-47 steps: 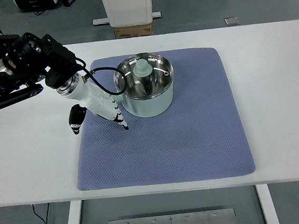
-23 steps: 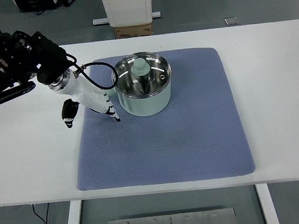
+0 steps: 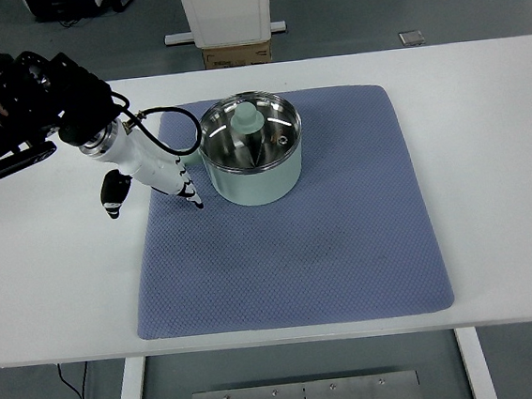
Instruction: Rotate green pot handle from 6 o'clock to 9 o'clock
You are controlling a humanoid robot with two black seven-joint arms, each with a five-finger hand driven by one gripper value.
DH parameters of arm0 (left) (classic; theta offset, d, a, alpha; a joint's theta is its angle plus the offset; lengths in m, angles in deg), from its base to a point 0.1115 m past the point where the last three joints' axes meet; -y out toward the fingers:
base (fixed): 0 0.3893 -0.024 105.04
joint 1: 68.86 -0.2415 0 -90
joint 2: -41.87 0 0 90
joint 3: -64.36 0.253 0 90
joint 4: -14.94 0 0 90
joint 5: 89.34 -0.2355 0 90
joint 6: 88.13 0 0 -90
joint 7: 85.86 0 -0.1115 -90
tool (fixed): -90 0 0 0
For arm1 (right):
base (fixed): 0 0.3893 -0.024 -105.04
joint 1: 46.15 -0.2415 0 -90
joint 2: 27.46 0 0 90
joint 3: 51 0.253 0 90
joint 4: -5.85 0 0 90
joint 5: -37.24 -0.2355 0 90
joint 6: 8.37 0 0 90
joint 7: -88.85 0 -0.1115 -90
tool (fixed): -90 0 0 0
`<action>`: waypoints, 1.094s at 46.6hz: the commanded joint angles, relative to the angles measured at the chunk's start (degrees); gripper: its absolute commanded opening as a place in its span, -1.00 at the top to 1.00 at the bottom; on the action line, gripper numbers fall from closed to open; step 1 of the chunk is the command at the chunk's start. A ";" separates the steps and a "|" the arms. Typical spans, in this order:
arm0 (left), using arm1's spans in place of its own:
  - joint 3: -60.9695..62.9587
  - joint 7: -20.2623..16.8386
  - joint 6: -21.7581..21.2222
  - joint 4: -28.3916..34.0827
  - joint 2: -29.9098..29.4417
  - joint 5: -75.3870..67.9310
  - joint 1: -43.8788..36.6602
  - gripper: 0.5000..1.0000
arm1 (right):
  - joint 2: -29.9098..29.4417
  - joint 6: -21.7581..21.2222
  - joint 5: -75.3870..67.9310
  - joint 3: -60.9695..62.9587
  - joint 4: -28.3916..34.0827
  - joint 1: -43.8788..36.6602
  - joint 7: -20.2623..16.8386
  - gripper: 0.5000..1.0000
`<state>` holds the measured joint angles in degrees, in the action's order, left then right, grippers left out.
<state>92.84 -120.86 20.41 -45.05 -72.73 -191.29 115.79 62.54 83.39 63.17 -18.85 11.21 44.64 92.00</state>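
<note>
A white desk (image 3: 487, 140) carries a blue mat (image 3: 346, 248), and the green pot (image 3: 253, 159) stands on the mat's far left part. The left hand (image 3: 155, 171) sits just left of the pot. Its fingers (image 3: 188, 190) are stretched out straight and loose, gripping nothing, close beside the pot's wall.

We find no text, label, brand, number or sign that can be read anywhere: none on the green pot (image 3: 254, 163), none on the blue mat (image 3: 299, 243) beneath it, none on the white desk (image 3: 487, 140) around the mat.
</note>
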 commanded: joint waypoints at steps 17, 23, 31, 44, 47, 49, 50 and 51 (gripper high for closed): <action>0.26 0.00 -1.75 1.46 0.35 -3.60 -0.25 -1.00 | 0.00 0.00 0.00 0.02 0.00 0.00 0.01 -1.00; 0.26 0.00 -2.37 1.46 0.44 -3.78 -0.25 -1.00 | 0.00 0.00 0.00 0.02 0.00 0.00 0.01 -1.00; 0.18 0.00 -2.45 1.37 0.52 -3.34 -0.16 -1.00 | 0.00 0.00 0.00 0.02 0.00 0.00 0.01 -1.00; 0.09 0.00 -2.28 -1.00 0.52 -0.27 -0.34 -1.00 | 0.00 0.00 0.00 0.02 0.00 0.00 0.01 -1.00; 0.09 0.00 -2.19 -1.97 0.44 0.09 -0.34 -1.00 | 0.00 0.00 0.00 0.02 0.00 0.00 0.01 -1.00; 0.09 0.00 -2.10 -2.67 0.44 0.26 -0.34 -1.00 | 0.00 0.00 0.00 0.02 0.00 0.00 0.01 -1.00; 0.09 0.00 -2.10 -2.94 0.52 0.52 -0.34 -1.00 | 0.00 0.00 0.00 0.02 0.00 0.00 0.01 -1.00; 0.09 0.00 -2.02 -3.20 0.52 0.88 -0.34 -1.00 | 0.00 0.00 0.00 -0.07 0.00 0.00 0.01 -1.00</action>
<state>92.92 -120.86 18.24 -47.42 -72.24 -191.02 115.45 62.54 83.39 63.17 -18.83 11.21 44.65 92.03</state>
